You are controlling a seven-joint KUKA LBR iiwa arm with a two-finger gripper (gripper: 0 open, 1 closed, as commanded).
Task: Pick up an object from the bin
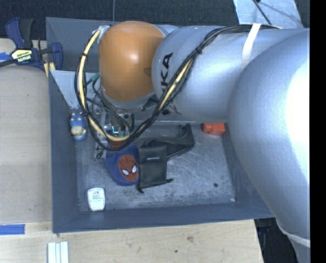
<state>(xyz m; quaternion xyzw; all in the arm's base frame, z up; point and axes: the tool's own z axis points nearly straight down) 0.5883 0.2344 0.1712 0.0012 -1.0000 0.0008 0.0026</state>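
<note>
Bin [206,179] with blue Spider-Man piece [127,169], black pouch [154,166] and white box [96,198]; claw [114,131] over that piece, state indiscernible.

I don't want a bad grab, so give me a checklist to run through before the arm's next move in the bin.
1. Gripper inside the bin's left half: ok.
2. Blue Spider-Man piece close beside it: ok.
3. That piece free of neighbours: not ok, the black pouch touches its right side.
4. Something already held: cannot tell, the wrist hides it.
5. White tag and orange piece lying well apart: ok.
</note>
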